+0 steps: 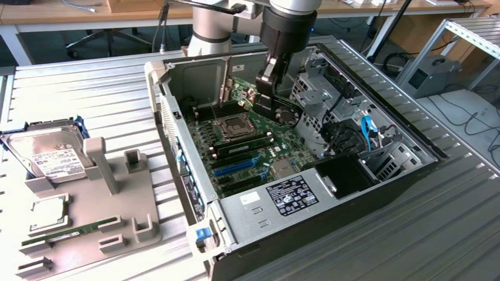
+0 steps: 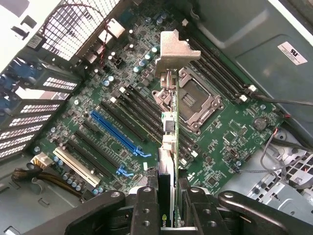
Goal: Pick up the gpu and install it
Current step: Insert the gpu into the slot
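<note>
**GPU held edge-on over the open case**

The gpu (image 2: pixel 168 161) sits clamped between the fingers (image 2: pixel 146 210) of the tool (image 2: pixel 168 215); in the wrist view we see it edge-on, its metal bracket (image 2: pixel 173 49) at the far end, the card hanging above the motherboard (image 2: pixel 230 132). Beneath it we note the blue slot (image 2: pixel 120 137), the black slots alongside it and the CPU socket (image 2: pixel 188 100) just past them. We cannot tell from either view whether the card touches a slot.

In the exterior view the tool (image 1: pixel 270 88) reaches down inside the computer case (image 1: pixel 258 205), which lies open on the table (image 1: pixel 437 234). Towards the exterior view's left, well apart from the case, a grey holder tray (image 1: pixel 102 193) carries the silver hard drive (image 1: pixel 51 158) and a slim green memory stick (image 1: pixel 70 231).
</note>
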Motion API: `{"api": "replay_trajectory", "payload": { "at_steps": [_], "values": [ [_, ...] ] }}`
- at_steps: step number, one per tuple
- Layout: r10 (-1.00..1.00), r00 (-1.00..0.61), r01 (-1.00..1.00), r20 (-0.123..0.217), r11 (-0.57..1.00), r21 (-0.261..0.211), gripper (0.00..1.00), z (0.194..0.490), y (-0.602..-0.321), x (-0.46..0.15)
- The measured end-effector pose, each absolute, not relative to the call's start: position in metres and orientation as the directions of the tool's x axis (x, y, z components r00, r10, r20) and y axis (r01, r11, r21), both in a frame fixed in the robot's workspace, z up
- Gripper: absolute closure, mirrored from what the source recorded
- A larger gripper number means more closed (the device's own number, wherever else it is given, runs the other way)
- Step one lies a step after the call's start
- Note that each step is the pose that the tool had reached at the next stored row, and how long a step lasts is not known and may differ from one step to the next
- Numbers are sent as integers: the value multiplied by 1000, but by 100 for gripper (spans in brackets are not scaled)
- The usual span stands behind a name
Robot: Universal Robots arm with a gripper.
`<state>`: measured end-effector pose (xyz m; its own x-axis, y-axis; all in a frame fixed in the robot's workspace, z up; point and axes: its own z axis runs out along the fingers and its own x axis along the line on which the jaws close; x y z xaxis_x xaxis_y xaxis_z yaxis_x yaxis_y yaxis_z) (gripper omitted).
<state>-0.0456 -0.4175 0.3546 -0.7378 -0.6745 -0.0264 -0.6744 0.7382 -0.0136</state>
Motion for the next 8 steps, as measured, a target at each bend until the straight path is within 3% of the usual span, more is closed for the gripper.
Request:
{"api": "replay_trajectory", "payload": {
  "at_steps": [8],
  "values": [
    [-701, -713, -701, -26, 714, -14, 74, 355, -418, -46]
  ]
}}
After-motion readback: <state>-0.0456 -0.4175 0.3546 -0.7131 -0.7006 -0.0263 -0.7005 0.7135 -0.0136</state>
